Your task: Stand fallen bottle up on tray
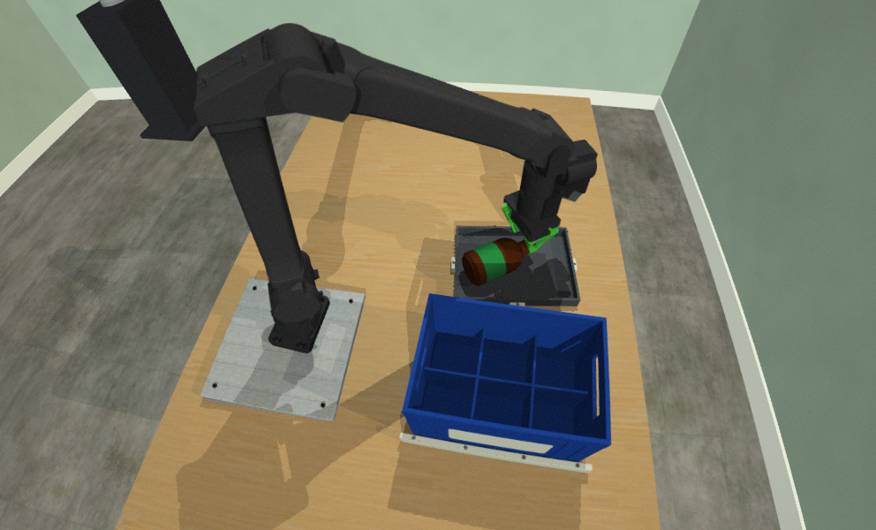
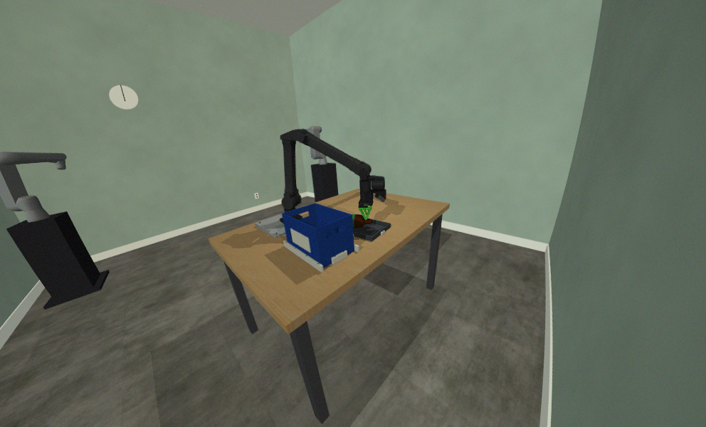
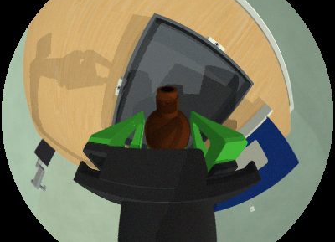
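A brown bottle (image 1: pixel 492 260) with a green label lies on its side on the dark grey tray (image 1: pixel 519 268), base towards the left and neck towards the far right. My gripper (image 1: pixel 532 242), with green fingers, is down over the neck end. In the wrist view the fingers stand on either side of the bottle's shoulder (image 3: pixel 167 122) with small gaps, open around it and not clamped. The tray (image 3: pixel 179 78) shows beyond the bottle's mouth. The bottle's lower body is hidden under my wrist there.
A blue crate (image 1: pixel 507 378) with several empty compartments stands just in front of the tray, close to its near edge. My arm's grey base plate (image 1: pixel 283 349) is at the left. The table's right edge runs close beside the tray.
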Tool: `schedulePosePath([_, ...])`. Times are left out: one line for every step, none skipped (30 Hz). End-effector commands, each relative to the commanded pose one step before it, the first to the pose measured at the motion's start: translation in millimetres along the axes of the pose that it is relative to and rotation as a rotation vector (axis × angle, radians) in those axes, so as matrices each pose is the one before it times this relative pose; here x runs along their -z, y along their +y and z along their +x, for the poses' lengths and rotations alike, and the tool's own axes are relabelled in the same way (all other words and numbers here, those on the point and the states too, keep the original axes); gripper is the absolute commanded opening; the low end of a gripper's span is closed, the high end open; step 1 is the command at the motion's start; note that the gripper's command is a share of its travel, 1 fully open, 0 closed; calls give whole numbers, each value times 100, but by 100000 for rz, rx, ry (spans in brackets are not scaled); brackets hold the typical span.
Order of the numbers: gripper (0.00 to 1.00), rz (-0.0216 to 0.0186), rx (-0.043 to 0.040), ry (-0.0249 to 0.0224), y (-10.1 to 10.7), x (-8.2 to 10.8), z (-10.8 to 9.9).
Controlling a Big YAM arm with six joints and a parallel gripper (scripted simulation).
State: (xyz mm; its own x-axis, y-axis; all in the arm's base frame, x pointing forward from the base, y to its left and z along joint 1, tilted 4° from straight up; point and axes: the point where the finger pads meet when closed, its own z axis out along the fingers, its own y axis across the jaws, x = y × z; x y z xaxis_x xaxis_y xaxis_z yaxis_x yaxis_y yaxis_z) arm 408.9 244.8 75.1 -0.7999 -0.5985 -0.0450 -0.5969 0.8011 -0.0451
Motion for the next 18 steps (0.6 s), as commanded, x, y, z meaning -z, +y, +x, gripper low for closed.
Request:
schedulePosePath([61, 243, 122, -710, -378, -269, -93])
schedulePosePath([61, 184, -82, -1891, -65, 903, -101])
schedulePosePath([61, -33, 14, 359, -3, -373, -12])
schedulePosePath([61, -78, 33, 822, 8, -462, 75])
schedulePosePath([61, -83, 25, 868, 9, -487, 81])
schedulePosePath([61, -68, 2, 706, 4, -418, 67])
schedulePosePath([61, -11, -31, 129, -13, -161, 15])
schedulePosePath([61, 1, -36, 3, -17, -108, 4])
schedulePosePath([61, 55, -58, -547, -33, 139, -45])
schedulePosePath([61, 74, -69, -731, -39, 220, -62])
schedulePosePath([61, 40, -48, -394, -25, 65, -34])
schedulePosePath([61, -22, -6, 223, 0, -216, 24])
schedulePosePath([61, -74, 43, 737, 28, -450, 73])
schedulePosePath([61, -74, 67, 723, 38, -444, 72])
schedulePosePath([61, -3, 47, -1, 21, -117, -1])
schedulePosePath([61, -1, 34, -7, 15, -114, 0])
schedulePosePath([61, 0, 0, 0, 0, 0, 0])
schedulePosePath([61, 0, 0, 0, 0, 0, 0])
